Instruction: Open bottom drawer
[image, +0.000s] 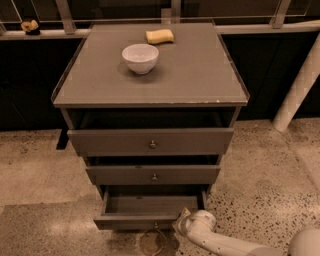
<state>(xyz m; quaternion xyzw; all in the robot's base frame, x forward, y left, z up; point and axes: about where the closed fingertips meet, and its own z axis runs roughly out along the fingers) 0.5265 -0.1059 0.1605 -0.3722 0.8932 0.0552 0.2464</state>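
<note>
1. On my feed the bottom drawer (150, 206) is down at 6 o'clock, the lowest of three fronts on the grey-brown cabinet (200, 80). It's pulled out, sticking out further than the two above it, so I can see its plain grey inside.
2. The gripper (184, 222) is at the drawer's front right corner, roughly 4 o'clock from the middle of the drawer. As far as I can see it's right up against the front panel. It's shut, but honestly can't tell if it's clamped on anything, since that part is tucked against the wood.
3. The white arm (222, 243) runs from there toward 4 o'clock and out at the bottom right, low over the speckled floor (40, 170).
4. The middle drawer (125, 175) is at 12 o'clock from the bottom one, and the top drawer (110, 141) is above that. There's a dark gap above each front and a small round knob at each centre.
5. On the cabinet top there's a white bowl (140, 58) left of centre. A yellow sponge (160, 36) sits at 1 o'clock from it by the back edge, not touching it.
6. A white post (295, 95) leans at 3 o'clock of the cabinet, well apart.
</note>
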